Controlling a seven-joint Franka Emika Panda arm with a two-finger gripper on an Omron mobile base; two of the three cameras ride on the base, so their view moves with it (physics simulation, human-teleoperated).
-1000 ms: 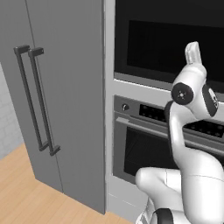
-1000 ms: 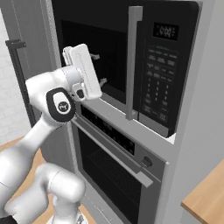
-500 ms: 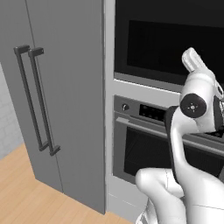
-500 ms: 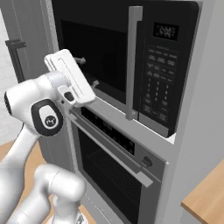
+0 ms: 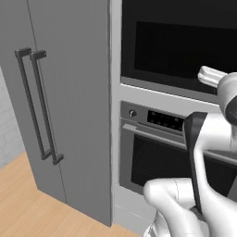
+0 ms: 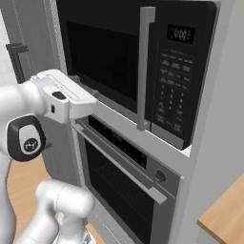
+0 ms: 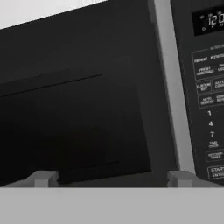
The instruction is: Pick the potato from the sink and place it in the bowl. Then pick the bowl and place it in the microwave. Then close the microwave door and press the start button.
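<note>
The microwave [image 6: 143, 62] is built into the wall unit, and its microwave door [image 6: 102, 52] is shut, the black front flush with the grey vertical handle [image 6: 145, 66]. My gripper [image 7: 111, 179] is open and empty, facing the dark door window [image 7: 78, 118] from a short distance; its two fingertips [image 7: 41, 178] stand wide apart. The keypad with the start button [image 7: 216, 171] lies to the right of the handle. In the right base view the gripper [image 6: 88, 91] hovers just in front of the door's lower left part. The potato, the bowl and the sink are out of view.
Below the microwave is the oven [image 6: 124, 186] with a knob [image 6: 159, 176] and a bar handle. Tall grey cupboard doors [image 5: 60, 106] with long handles stand to the left. A wooden counter corner [image 6: 226, 214] shows at the lower right, wooden floor [image 5: 28, 208] below.
The hand has drawn back from the microwave door, leftward and slightly down in the right base view. The jaws stay open and the door stays shut.
</note>
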